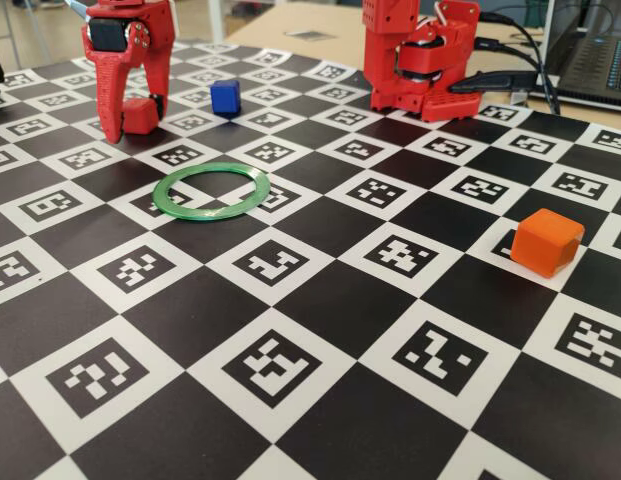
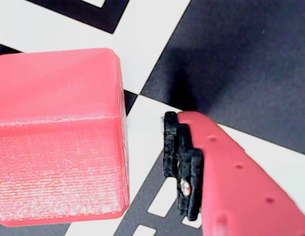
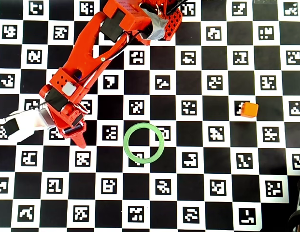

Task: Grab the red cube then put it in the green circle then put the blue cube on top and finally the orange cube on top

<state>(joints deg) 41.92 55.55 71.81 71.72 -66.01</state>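
One red cube (image 1: 140, 115) sits between spread, unclosed fingers (image 2: 184, 167). Advice: close squarely before lifting, then carry toward three o'clock, overhead view, to the green circle (image 3: 144, 143).

Checkered marker board (image 1: 320, 300) with green circle (image 1: 211, 191), blue cube (image 1: 225, 97), orange cube (image 1: 547, 242).

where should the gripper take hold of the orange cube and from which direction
Judging by its pose, grip the orange cube across two opposite vertical faces, coming straight down from above. It sits flat on the checkered board with open space all round, well clear of the green ring, so either pair of sides is reachable; its flat parallel faces suit the two fingers.
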